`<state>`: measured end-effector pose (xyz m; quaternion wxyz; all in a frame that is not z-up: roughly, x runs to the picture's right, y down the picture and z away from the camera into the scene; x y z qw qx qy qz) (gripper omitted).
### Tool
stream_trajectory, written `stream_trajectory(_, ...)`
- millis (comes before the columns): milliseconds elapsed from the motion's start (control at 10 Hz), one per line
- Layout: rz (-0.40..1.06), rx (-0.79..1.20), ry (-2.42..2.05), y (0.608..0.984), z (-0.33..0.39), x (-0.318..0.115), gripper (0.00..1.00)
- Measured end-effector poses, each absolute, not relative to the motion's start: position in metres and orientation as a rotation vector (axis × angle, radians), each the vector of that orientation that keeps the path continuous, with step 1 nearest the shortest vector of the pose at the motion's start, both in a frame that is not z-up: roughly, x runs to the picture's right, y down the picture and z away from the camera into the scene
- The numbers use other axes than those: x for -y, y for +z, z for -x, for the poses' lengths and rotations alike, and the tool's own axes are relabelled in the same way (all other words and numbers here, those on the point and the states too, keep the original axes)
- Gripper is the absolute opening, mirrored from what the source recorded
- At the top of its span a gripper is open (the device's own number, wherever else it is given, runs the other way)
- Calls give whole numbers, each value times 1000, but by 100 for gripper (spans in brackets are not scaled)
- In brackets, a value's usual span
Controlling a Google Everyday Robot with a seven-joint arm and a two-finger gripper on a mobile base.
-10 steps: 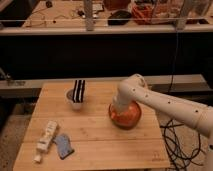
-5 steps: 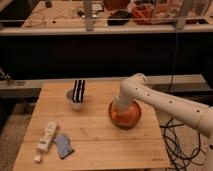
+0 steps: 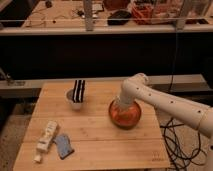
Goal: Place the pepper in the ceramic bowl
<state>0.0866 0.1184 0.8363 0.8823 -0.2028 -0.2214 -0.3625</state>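
The ceramic bowl (image 3: 125,116) is orange-terracotta and sits on the right part of the wooden table (image 3: 95,145). My gripper (image 3: 122,106) reaches down into the bowl from the white arm that comes in from the right. The arm's wrist covers the gripper tips. The pepper is hidden from view; I cannot tell whether it is in the bowl or in the gripper.
A small grey-white bowl (image 3: 76,96) with black-and-white striped items stands at the table's middle back. A white bottle (image 3: 46,139) and a blue-grey cloth (image 3: 63,146) lie at the front left. Black cables (image 3: 177,140) hang off the table's right side. A dark bench runs behind.
The arm and gripper stay over the orange bowl; the wrist has shifted only slightly. Nothing else has moved.
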Motion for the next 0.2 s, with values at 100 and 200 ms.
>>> stream_trajectory(100,422,460,-751,837,-86,-118,2)
stream_trajectory(200,422,458,-747,837,-87,-117,2)
